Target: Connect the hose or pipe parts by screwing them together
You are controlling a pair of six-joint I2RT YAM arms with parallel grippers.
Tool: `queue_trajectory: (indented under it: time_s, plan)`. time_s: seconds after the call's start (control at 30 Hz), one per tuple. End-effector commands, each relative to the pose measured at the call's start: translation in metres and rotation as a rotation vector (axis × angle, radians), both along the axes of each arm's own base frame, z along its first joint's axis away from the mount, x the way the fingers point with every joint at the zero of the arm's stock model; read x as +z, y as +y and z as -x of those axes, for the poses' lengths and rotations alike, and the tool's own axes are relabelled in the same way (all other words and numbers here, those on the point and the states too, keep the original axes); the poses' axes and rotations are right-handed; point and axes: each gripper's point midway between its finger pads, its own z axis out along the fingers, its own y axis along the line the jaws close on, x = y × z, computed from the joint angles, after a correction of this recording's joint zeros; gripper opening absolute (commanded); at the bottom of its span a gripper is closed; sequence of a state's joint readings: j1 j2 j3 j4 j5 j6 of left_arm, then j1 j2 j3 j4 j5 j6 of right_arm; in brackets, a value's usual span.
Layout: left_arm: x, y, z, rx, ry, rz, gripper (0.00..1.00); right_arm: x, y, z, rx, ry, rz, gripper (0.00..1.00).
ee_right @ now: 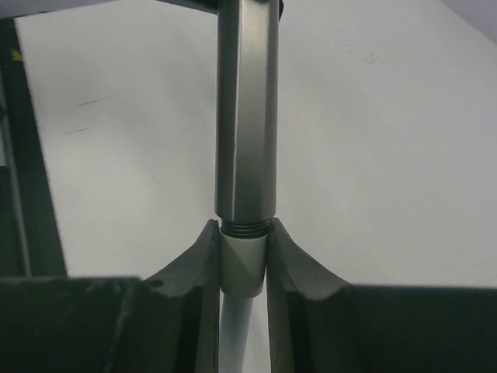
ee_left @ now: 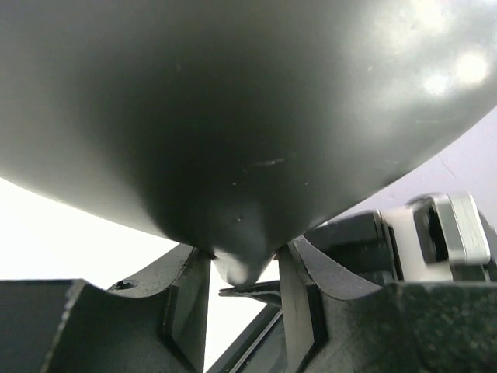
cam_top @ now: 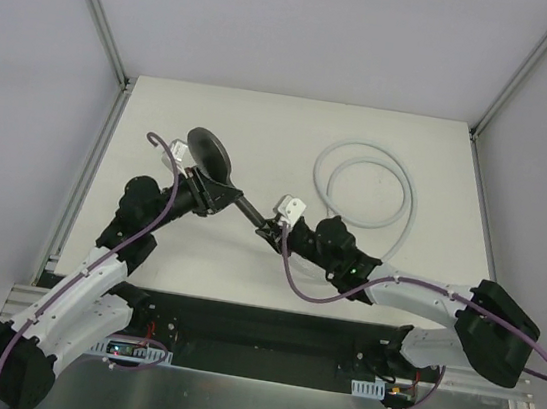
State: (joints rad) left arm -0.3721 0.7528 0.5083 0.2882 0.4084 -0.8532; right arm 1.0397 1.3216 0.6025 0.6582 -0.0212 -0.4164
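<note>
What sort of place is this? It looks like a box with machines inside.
Most likely a robotics lab test cell: a white table boxed in by pale panels on aluminium frame posts, with a left arm and right arm bolted at its near edge, holding a shower head and coiled hose.

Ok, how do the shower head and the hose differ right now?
Colour: the shower head is dark grey; the hose is pale grey-white.
Shape: the shower head is rigid and straight-handled; the hose curls in a loop.
Grip: the left claw clamps the shower head at its neck; the right claw clamps the hose's end fitting.
Shared: both are gripped, meeting end to end.
</note>
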Motion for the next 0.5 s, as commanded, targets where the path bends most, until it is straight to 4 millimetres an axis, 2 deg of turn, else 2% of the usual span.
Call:
queue_trajectory:
  time_s: [0.0, 0.03, 0.07, 0.1, 0.3, 0.33, 0.37, 0.4, 0.47]
  plan:
    - [0.062, -0.017, 0.034, -0.196, -0.408, 0.104, 0.00, 0.045, 0.004, 0.020, 0.228, 0.101, -0.240, 0.01]
    - [0.065, -0.016, 0.036, -0.199, -0.445, 0.114, 0.00, 0.047, 0.004, 0.021, 0.256, 0.122, -0.262, 0.01]
    - [0.057, -0.017, 0.039, -0.209, -0.454, 0.118, 0.00, 0.048, 0.003, 0.023, 0.272, 0.165, -0.291, 0.01]
    - [0.067, -0.016, 0.043, -0.215, -0.526, 0.137, 0.00, 0.052, -0.001, 0.023, 0.313, 0.169, -0.325, 0.01]
    - [0.062, -0.021, 0.046, -0.260, -0.590, 0.117, 0.00, 0.062, -0.009, 0.029, 0.429, 0.288, -0.445, 0.03]
    - [0.055, -0.022, 0.042, -0.255, -0.548, 0.106, 0.00, 0.058, -0.010, 0.029, 0.426, 0.297, -0.440, 0.07]
    - [0.061, -0.022, 0.041, -0.254, -0.555, 0.099, 0.00, 0.057, -0.010, 0.028, 0.419, 0.298, -0.433, 0.14]
    - [0.060, -0.022, 0.039, -0.250, -0.541, 0.095, 0.00, 0.052, -0.012, 0.024, 0.381, 0.298, -0.414, 0.29]
    - [0.058, -0.018, 0.025, -0.185, -0.456, 0.081, 0.00, 0.045, -0.015, 0.020, 0.325, 0.283, -0.375, 0.41]
